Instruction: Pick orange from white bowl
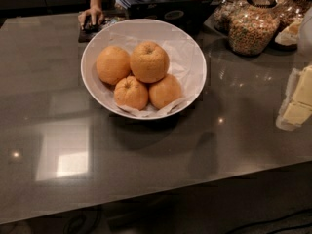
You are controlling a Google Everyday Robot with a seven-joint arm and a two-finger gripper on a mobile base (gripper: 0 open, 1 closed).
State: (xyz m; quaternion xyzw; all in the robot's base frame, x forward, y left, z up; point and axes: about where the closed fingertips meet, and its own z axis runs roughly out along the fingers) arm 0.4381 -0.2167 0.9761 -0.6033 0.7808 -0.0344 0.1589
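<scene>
— Well, where does it all stand, front to back?
— Nearest is the grey counter (146,169). The gripper (296,101) shows pale at the right edge, well above the counter and well apart from the bowl. The claw is wide apart.
— And the target?
— The orange (149,61), the biggest, pebbly one, sits toward the back of the white bowl (146,20), touching the three smaller oranges (131,92).
— How should the pick go?
— I'd come down from above, span its widest part, close gently and lift straight up, so the neighbours don't roll and the crinkled paper (187,69) doesn't drag along.
— Anything beyond?
— A cereal jar (251,30), a laptop (170,11) and a person's hand (91,17). Probably best to keep the reach short of them.
</scene>
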